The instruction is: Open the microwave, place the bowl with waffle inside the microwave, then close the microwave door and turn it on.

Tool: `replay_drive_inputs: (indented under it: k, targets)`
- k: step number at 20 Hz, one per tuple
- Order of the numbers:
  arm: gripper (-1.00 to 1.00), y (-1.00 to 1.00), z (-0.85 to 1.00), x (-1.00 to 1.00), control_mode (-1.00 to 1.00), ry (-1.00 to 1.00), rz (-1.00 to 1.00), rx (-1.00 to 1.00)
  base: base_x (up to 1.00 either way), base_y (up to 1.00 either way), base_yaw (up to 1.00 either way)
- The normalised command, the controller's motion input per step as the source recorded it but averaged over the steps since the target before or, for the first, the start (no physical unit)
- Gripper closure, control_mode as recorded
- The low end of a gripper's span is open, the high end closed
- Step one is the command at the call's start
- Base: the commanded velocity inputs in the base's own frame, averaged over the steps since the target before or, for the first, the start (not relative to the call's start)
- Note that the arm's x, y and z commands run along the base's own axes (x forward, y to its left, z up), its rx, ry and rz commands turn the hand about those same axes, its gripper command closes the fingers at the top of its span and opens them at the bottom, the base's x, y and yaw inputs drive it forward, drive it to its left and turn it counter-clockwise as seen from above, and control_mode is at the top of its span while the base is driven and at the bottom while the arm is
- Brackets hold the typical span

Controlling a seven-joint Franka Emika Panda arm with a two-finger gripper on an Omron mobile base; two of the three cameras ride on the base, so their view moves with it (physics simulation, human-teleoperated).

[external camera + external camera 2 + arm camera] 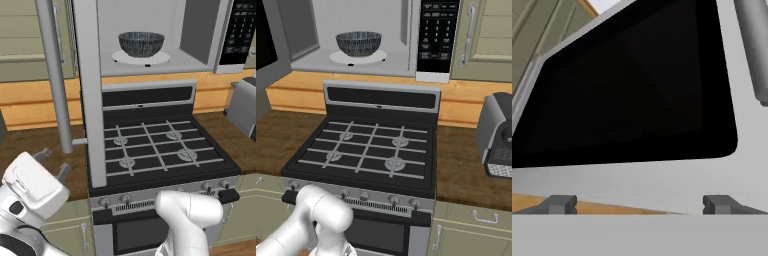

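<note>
One bowl [141, 44] sits on the white round plate [160, 58] inside the microwave [396, 67]. What is in the bowl cannot be seen. Its door [91, 100] hangs wide open. Down low, the gripper [54, 162] is open and empty, close to the door's bar handle [55, 80].

Bowl [359, 43] on turntable [338, 57] inside open microwave [356, 65] above stove [366, 150].

Black gas stove [366, 150] between brown wooden counters [466, 170], beige cabinets [486, 35].

Even, soft rendered light throughout; faint shadows, no glare; all three views look slightly coarse and pixelated.
</note>
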Motion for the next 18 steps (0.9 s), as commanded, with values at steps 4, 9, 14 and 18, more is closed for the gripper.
replay_drive_inputs:
  k: [4, 9, 14, 18]
  targets:
    - [-1.00, -0.03, 0.00, 0.33, -1.00, -0.08, -0.09, 0.00, 0.00, 0.00, 0.00]
    - [-1.00, -0.30, 0.00, 0.09, -1.00, -0.04, -0.01, 0.00, 0.00, 0.00, 0.00]
    - [-1.00, -0.60, 0.05, 0.00, -1.00, 0.00, 0.00, 0.04, 0.00, 0.00, 0.00]
    - [-1.00, -0.64, 0.21, -0.03, -1.00, 0.00, 0.00, 0.11, 0.00, 0.00, 0.00]
